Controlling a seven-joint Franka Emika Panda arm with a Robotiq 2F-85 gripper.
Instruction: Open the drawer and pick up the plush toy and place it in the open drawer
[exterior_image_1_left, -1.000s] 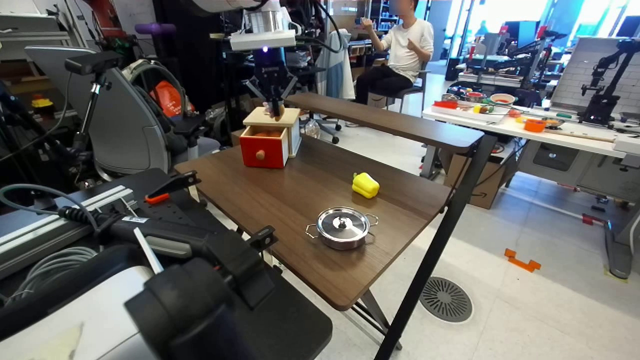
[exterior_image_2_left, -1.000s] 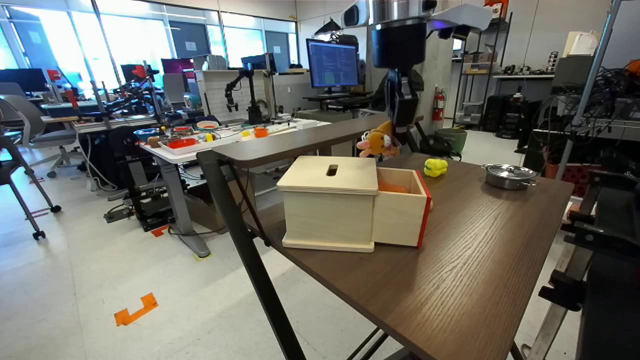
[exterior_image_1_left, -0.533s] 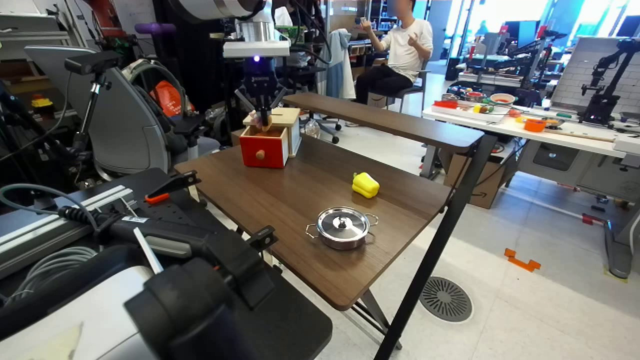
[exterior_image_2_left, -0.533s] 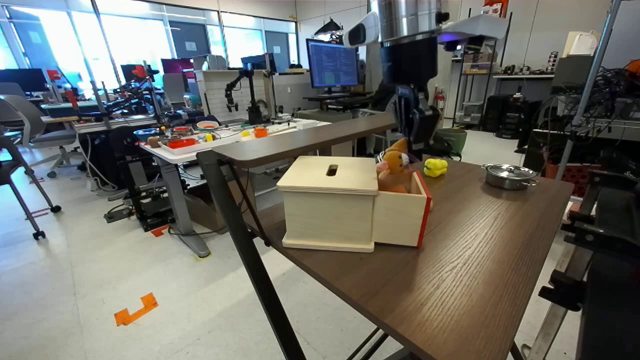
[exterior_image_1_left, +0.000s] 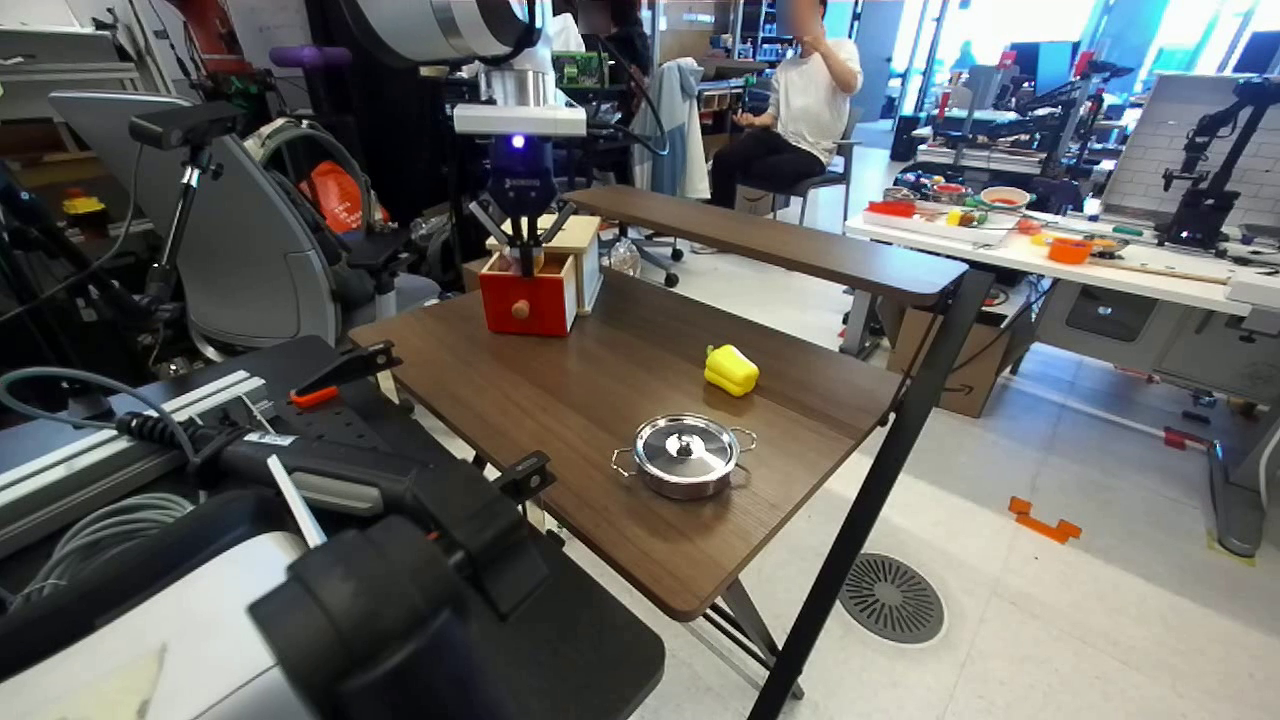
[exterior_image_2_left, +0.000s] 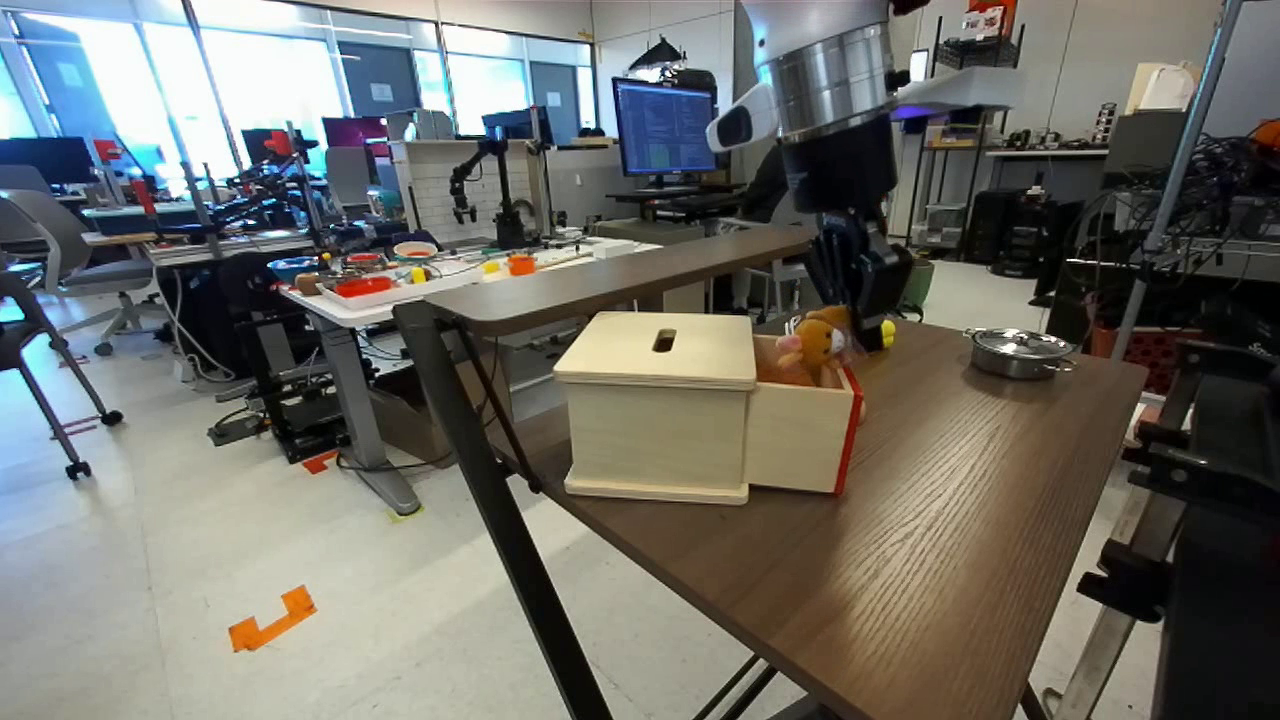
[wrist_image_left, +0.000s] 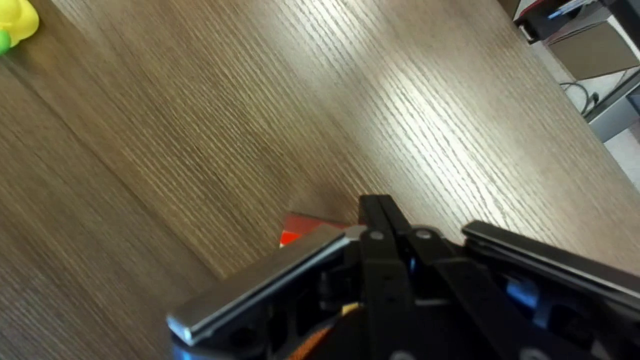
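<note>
The drawer has a red front with a round knob. It stands pulled out of a pale wooden box; a red corner of the drawer also shows in the wrist view. The orange-brown plush toy is at the drawer's mouth, its lower part inside and its head above the rim. Something orange lies below it. My gripper points down at the drawer's front rim with the toy beside its fingers. Its fingertips meet in the wrist view. The exact pinch point is hidden. In an exterior view my gripper mostly covers the toy.
A yellow toy pepper and a lidded metal pot stand on the brown table. A raised brown shelf runs along one table edge behind the wooden box. The box lid has a slot.
My gripper has moved down and toward the drawer's front, and the toy has come down with it from above the box into the open drawer. The drawer has not moved.
</note>
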